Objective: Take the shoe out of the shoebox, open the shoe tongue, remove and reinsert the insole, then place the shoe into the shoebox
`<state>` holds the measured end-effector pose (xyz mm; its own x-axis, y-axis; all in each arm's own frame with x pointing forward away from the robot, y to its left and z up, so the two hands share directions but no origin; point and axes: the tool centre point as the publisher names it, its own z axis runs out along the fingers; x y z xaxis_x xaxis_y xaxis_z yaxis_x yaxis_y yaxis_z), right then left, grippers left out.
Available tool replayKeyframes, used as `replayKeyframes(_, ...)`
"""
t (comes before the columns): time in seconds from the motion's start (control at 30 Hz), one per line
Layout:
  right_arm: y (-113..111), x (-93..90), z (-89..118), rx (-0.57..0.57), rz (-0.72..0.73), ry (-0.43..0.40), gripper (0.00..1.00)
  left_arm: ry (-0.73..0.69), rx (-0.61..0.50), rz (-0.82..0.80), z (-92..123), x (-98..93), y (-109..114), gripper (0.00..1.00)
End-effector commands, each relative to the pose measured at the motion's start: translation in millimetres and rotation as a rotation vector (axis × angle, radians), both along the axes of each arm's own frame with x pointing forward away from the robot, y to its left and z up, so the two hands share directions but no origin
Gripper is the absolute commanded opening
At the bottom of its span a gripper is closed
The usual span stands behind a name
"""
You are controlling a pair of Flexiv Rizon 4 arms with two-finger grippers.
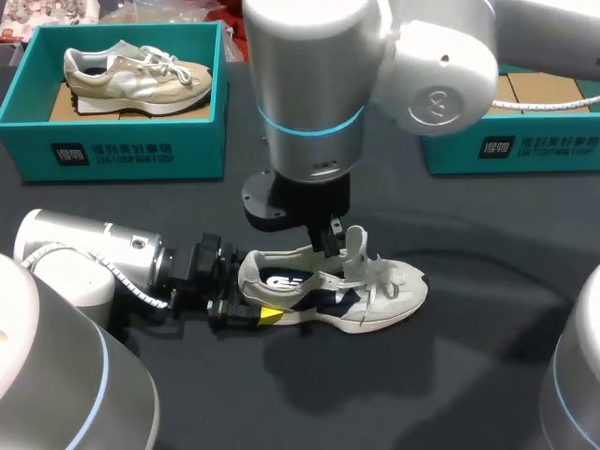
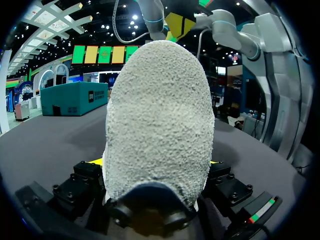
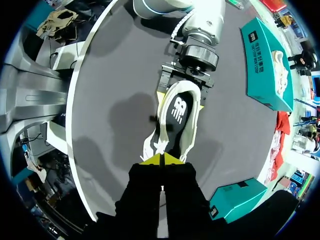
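Far left at the back: teal cardboard shoebox (image 1: 112,150) with a beige suede running shoe (image 1: 131,75) in it, well apart from the action.

Nearer the front, left arm (image 1: 94,258) lying low along the dark grey counter (image 1: 469,375). Left jaws clamped on the heel of the white and navy mesh sneaker (image 1: 375,300) from both sides, yellow tips peeking out either side of the heel in the left wrist view.

So: sneaker out of any box, upright on its sole on the counter. Long axis running left to right, heel at the left jaws, toe pointing off to the right. Printed navy insole (image 3: 176,112) in plain sight inside, seemingly seated flat.

Next along: white padded tongue (image 1: 356,246) standing up clear of the opening. Right jaws pressed together right at it, looks like holding nothing, though hard to be dead sure. Right arm (image 1: 314,94) coming straight down from above onto the middle of the sneaker.

Key bit for the coming move, just guessing: insole just heel-side of the right jaws, between the two sets of jaws, lengthwise in line with the sneaker. Right jaws nearer, left jaws busy as the anchor. Probably a short hop toward the heel.

Far right at the back: second teal cardboard shoebox (image 1: 525,150), brown liner showing.
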<state>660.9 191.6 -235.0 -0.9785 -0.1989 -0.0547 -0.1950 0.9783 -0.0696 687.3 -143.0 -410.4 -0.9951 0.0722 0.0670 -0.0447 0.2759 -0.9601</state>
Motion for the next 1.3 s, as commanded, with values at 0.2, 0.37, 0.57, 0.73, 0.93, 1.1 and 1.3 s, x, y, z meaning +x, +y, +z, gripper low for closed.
replayKeyframes(0.2, 32, 7.3, -26, -0.105, -0.017, -0.007, 0.00, -0.001, 0.000, 0.001, -3, 0.4, 3, 0.00)
replayKeyframes(0.37, 35, 7.1, -47, -0.037, -0.052, -0.010, 0.00, -0.001, 0.000, 0.001, -3, 0.4, 3, 0.00)
replayKeyframes(0.57, 33, 7.8, -51, -0.017, -0.062, 0.009, 0.00, -0.001, 0.000, 0.001, -3, 0.4, 3, 0.00)
replayKeyframes(0.73, 33, 7.8, -51, -0.017, -0.062, 0.009, 0.00, -0.001, 0.000, 0.001, -3, 0.4, 3, 0.00)
replayKeyframes(0.93, 32, 10.6, -63, 0.010, -0.054, 0.014, 0.00, -0.001, 0.000, 0.001, -3, 0.4, 3, 0.00)
replayKeyframes(1.1, 30, 18.3, -87, 0.040, -0.074, 0.017, 0.00, -0.001, 0.000, 0.001, -3, 0.4, 3, 0.00)
replayKeyframes(1.3, 25, 21.5, -95, 0.055, -0.095, 0.029, 0.00, -0.001, 0.000, 0.001, -3, 0.4, 3, 0.00)
